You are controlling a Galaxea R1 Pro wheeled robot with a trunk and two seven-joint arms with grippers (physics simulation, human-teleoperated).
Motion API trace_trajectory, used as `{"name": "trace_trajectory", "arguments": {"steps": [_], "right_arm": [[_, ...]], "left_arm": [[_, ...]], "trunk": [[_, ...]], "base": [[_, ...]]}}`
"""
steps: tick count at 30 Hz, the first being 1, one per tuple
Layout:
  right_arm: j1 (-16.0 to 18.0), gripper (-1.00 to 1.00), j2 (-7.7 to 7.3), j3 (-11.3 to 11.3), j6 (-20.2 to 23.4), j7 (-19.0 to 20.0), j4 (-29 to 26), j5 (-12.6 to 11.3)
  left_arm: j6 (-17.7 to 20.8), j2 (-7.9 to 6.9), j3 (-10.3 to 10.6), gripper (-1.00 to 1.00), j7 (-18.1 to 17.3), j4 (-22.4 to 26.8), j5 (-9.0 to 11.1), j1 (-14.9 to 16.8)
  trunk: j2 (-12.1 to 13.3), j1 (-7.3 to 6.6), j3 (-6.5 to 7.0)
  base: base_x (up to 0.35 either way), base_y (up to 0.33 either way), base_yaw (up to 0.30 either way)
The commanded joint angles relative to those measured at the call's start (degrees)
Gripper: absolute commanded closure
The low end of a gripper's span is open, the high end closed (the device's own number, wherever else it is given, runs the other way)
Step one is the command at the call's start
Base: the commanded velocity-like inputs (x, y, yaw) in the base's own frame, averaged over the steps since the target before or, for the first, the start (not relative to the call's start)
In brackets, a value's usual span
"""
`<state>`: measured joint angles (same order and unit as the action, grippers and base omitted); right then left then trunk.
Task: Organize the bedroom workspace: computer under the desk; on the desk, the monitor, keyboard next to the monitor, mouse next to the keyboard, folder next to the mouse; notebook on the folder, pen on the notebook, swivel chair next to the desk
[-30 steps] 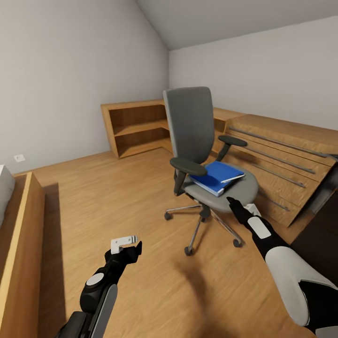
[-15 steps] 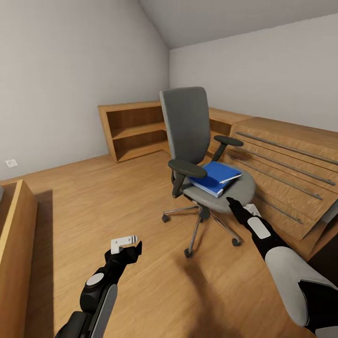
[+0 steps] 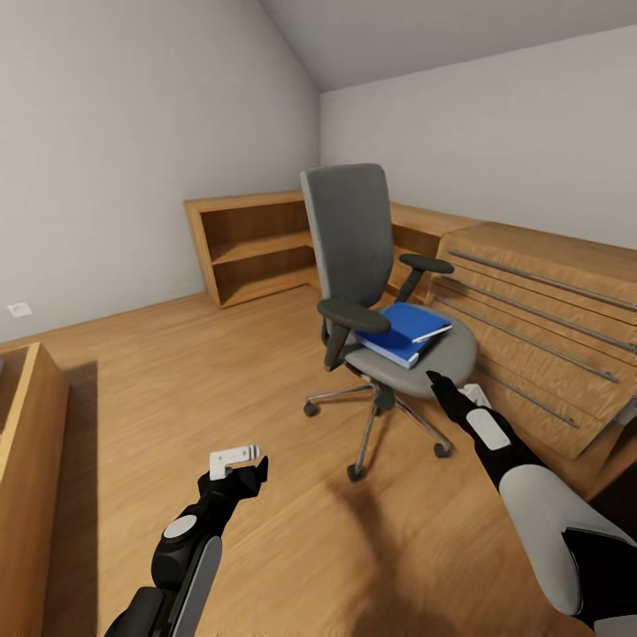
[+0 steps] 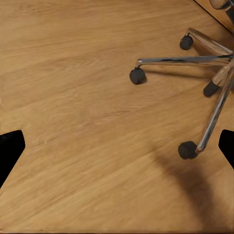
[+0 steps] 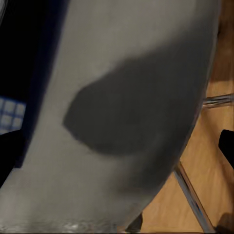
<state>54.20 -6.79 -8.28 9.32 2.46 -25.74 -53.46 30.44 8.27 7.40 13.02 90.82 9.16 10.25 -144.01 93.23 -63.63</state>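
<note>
lying on the grey seat of the swivel chair (image 3: 372, 292), toward its left-hand side and partly under the near armrest, the folder (image 3: 404, 332) is showing as a bright blue flat slab with white page edges along its near side, its corner jutting a little toward the seat's front rim. compared with a second ago the whole head view is sliding sideways: the wooden frame at the picture's left is slipping out and more of the slatted wooden chest (image 3: 540, 327) is coming in, so the camera and base are turning rather than the chair rolling, which i judge is lining the robot up for the pick. the right gripper (image 3: 440, 386) is hanging just before the seat's front rim, holding nothing, its fingers looking spread in the right wrist view over the grey cushion. the left gripper (image 3: 237, 460) is hovering low over the oak floor (image 4: 83, 97), fingers apart and empty, near the chrome base.
</note>
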Motion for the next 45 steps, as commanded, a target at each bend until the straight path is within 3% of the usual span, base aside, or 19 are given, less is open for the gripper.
{"name": "trace_trajectory", "arguments": {"steps": [1, 18, 34, 45], "right_arm": [[0.03, -1.0, 0.02, -0.34, 0.35, 0.2, -0.01, -0.24], [0.03, -1.0, 0.02, -0.33, 0.26, 0.26, -0.01, -0.22], [0.03, -1.0, 0.02, -0.36, 0.26, 0.19, -0.08, -0.15], [0.03, -1.0, 0.02, -0.39, 0.26, 0.2, -0.1, -0.15]], "left_arm": [[0.22, -0.01, 0.07, -1.0, 0.52, 0.06, 0.6, 0.03], [0.24, 0.02, 0.18, -1.0, 0.49, 0.06, 0.66, 0.03], [0.23, 0.0, 0.59, -1.0, 0.52, 0.05, 0.68, 0.03], [0.22, -0.01, 0.6, -1.0, 0.52, 0.0, 0.68, 0.03]], "trunk": [[-0.02, -0.03, -0.05], [-0.02, -0.03, -0.05], [0.19, -0.45, 3.5], [0.19, -0.45, 3.5]], "base": [[-0.247, 0.0, 0.0], [-0.111, 0.0, 0.0], [0.0, 0.0, 0.0], [0.0, 0.0, 0.0]]}}
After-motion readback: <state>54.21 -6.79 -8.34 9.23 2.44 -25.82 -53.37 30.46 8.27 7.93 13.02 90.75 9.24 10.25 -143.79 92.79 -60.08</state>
